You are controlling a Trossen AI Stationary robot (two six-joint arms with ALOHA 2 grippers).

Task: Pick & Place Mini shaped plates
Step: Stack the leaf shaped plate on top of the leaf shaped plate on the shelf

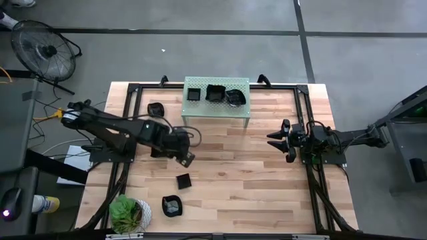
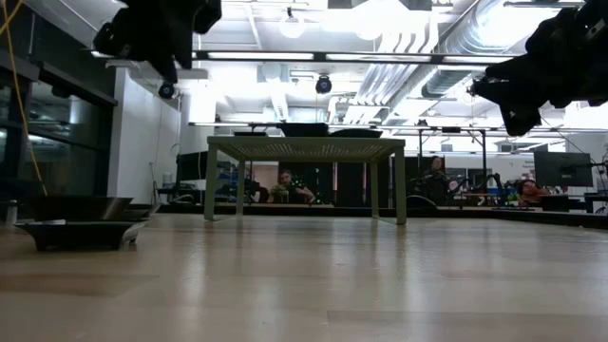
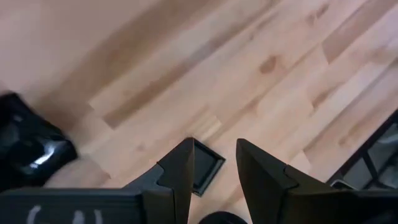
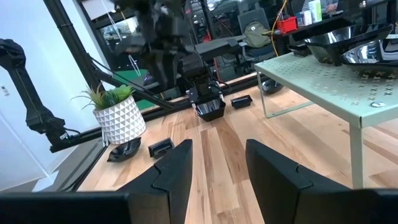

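My left tool (image 1: 189, 160) open, empty, hovering; small square plate (image 1: 183, 180) just below toward desk's near edge; right tool (image 1: 280, 141) open, farther.

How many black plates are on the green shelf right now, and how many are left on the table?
3 on the green shelf: square plate, middle plate, right plate. 5 visible on the table: one behind the left arm, two under it, one mid-table, one near the plant. The arm may hide others.

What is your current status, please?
Left gripper open above a square plate. Right gripper open, waiting beside the shelf. Nothing in the way.
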